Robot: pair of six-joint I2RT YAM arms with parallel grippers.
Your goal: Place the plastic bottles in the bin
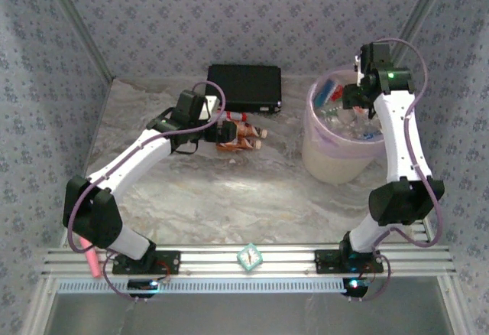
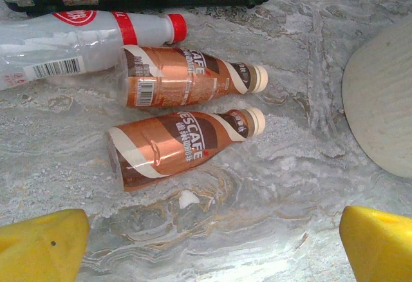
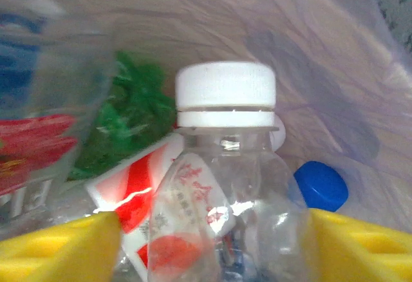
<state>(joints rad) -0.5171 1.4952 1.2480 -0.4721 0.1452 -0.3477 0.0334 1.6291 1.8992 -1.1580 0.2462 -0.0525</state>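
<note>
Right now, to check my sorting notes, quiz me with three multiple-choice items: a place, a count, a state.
1. Where do the two brown bottles lie relative to the black case? A on top of it; B on the table in front of it; C inside it.
2. How many bottles lie below the left pincer? A one; B six; C three.
3. The left pincer is: A open and empty; B shut on a brown bottle; C shut on the case.
Key: 1 B, both rest on the marble near the case. 2 C, two brown ones plus a red-capped bottle. 3 A, its yellow fingers stand wide apart, gripping nothing.
</note>
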